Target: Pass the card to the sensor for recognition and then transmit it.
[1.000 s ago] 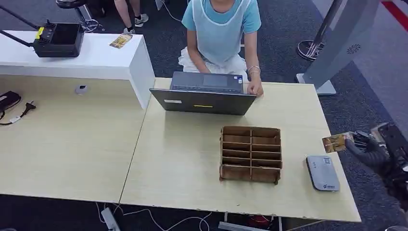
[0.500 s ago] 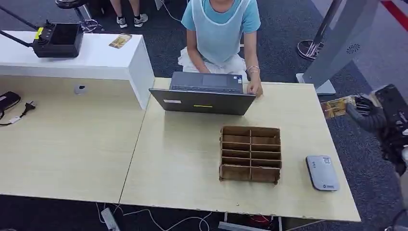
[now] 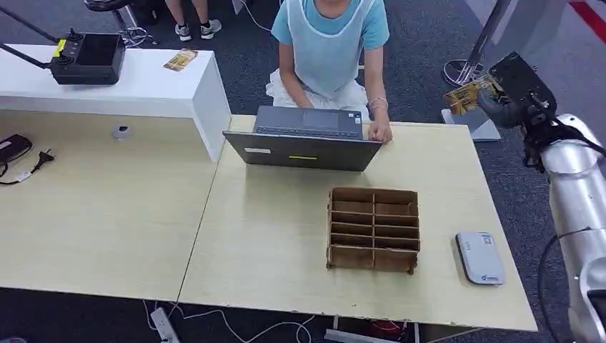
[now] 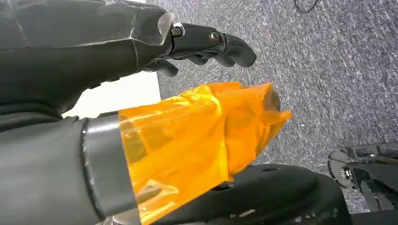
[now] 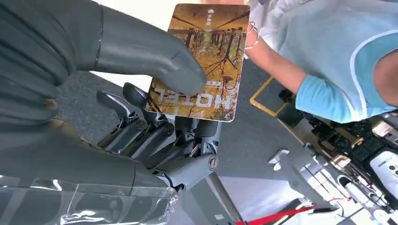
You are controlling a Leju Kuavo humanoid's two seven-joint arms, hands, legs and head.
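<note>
My right hand (image 3: 509,98) is raised beyond the table's far right corner and pinches a brown hotel card (image 3: 467,93) between thumb and fingers. The right wrist view shows the card (image 5: 202,60) close up, its printed face under the thumb (image 5: 155,61), with the seated person behind it. The grey sensor pad (image 3: 480,257) lies flat near the table's right front edge, well below and nearer than the card. My left hand (image 4: 94,56) hangs over grey carpet, fingers (image 4: 220,44) loosely extended, an orange-wrapped thumb (image 4: 197,140) apart from them, nothing held.
A person (image 3: 330,43) sits behind an open laptop (image 3: 304,139) at the table's far edge. A cardboard divider box (image 3: 372,229) stands left of the sensor. A white counter (image 3: 143,89) at the left carries a black device (image 3: 86,61) and another card (image 3: 179,61).
My right hand has lifted the card from beside the sensor at the table's right edge, up and away to the far right corner. The sensor and box stay put.
</note>
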